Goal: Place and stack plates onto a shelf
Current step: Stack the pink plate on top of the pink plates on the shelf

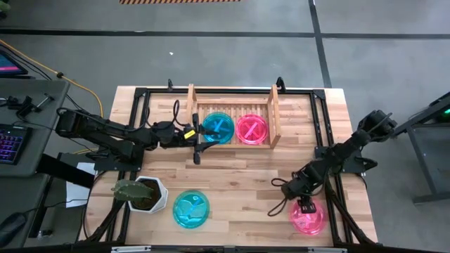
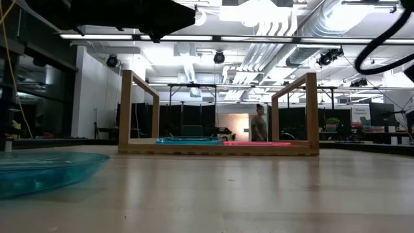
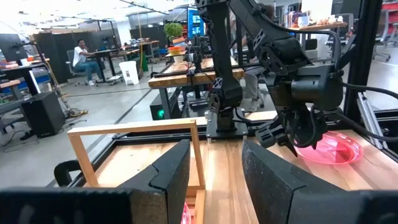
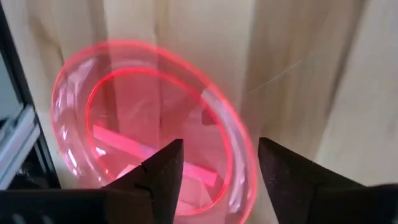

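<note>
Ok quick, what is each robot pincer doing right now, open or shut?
Left pincer: open, holding nothing, beside the shelf.
Right pincer: open, over the rim of the pink plate, not gripping it yet.

The butcher-block table (image 1: 232,176) carries the wooden shelf (image 1: 275,116) at its far edge, a white hexagonal plant pot (image 1: 156,190) near the front left, a teal plate (image 1: 191,209) just beside the pot, and a pink plate (image 1: 309,218) at the front right corner. On the shelf's slatted base lie a teal plate stack (image 1: 218,128) and a pink plate stack (image 1: 252,129), side by side.
</note>
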Tool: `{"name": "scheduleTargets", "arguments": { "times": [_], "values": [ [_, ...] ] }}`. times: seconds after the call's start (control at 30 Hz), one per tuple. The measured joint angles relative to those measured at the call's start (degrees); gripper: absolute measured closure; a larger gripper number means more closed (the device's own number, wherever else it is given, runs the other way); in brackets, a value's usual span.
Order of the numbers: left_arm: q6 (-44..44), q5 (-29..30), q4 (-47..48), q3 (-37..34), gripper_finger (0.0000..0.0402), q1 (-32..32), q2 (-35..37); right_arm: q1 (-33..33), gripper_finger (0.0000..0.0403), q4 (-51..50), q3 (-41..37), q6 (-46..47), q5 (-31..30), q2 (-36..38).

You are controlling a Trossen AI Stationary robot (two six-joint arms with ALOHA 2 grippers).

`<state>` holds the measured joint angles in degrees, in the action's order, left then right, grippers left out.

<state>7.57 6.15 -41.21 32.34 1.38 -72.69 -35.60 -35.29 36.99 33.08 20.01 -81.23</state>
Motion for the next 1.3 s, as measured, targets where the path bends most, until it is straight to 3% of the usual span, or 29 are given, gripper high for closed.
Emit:
{"name": "scheduleTargets", "arguments": {
  "times": [0.3,0.6,0.8,0.93,1.3],
  "values": [
    [0.1,0.0,0.0,0.0,0.0268,0.2,0.0,-3.5,0.0292,-0.1,0.0,-0.1,-1.3,-2.5],
    [1.0,0.0,-0.2,0.0,0.0268,0.2,0.0,-4.4,0.0395,-0.8,0.2,-2.2,-3.9,-3.7],
    [2.2,0.4,-1.6,0.0,0.0268,0.2,0.0,-2.4,0.0401,-1.0,0.0,-1.4,-4.1,-1.3],
    [3.1,0.5,-2.4,0.0,0.0268,0.2,0.0,-0.3,0.0402,0.2,1.6,-1.9,-8.1,0.7],
    [3.6,0.5,-2.4,0.0,0.0268,0.2,0.0,12.3,0.0403,15.5,7.0,-11.8,-10.7,3.0]
  ]
}}
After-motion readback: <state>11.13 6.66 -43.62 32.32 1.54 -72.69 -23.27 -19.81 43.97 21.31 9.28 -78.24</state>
